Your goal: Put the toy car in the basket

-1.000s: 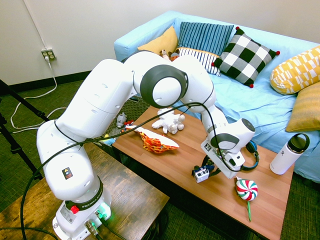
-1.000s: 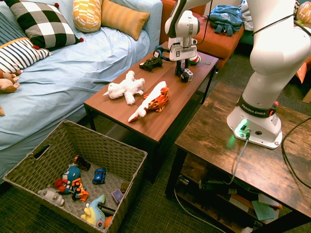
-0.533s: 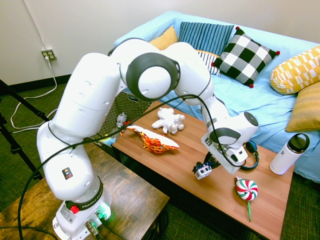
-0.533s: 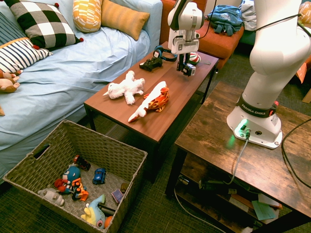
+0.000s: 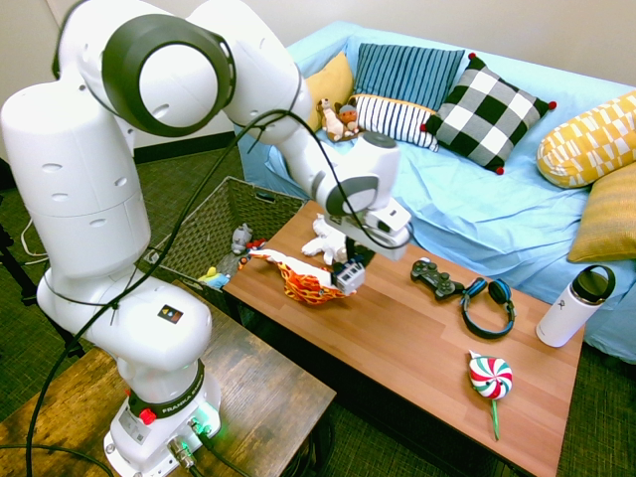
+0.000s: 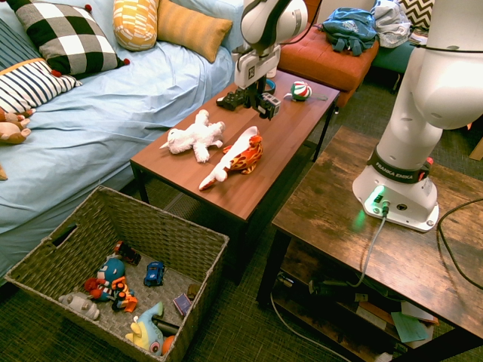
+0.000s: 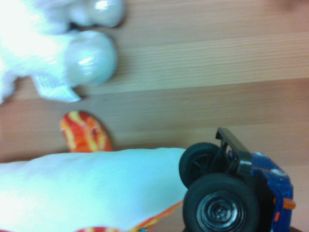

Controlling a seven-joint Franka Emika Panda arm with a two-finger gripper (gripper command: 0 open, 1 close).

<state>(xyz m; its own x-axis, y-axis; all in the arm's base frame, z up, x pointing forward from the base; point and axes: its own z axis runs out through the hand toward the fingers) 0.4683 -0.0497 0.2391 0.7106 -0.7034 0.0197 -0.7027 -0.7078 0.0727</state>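
Observation:
The toy car, small and blue with black wheels, hangs in the air over the wooden coffee table, with my gripper shut on it. From the other side the toy car and gripper are above the table's middle, near the orange plush. In the wrist view the toy car shows its black wheels and blue body from close by. The woven basket stands on the floor past the table's end, with several toys inside. The basket also shows behind the arm.
On the table lie a white plush animal, an orange and white plush, a black game controller, headphones and a striped lollipop toy. A bottle stands by the blue sofa.
My gripper closed on the toy car, lifted it off the table and carried it along the table towards the plush toys and the basket end. The arm swung up and over.

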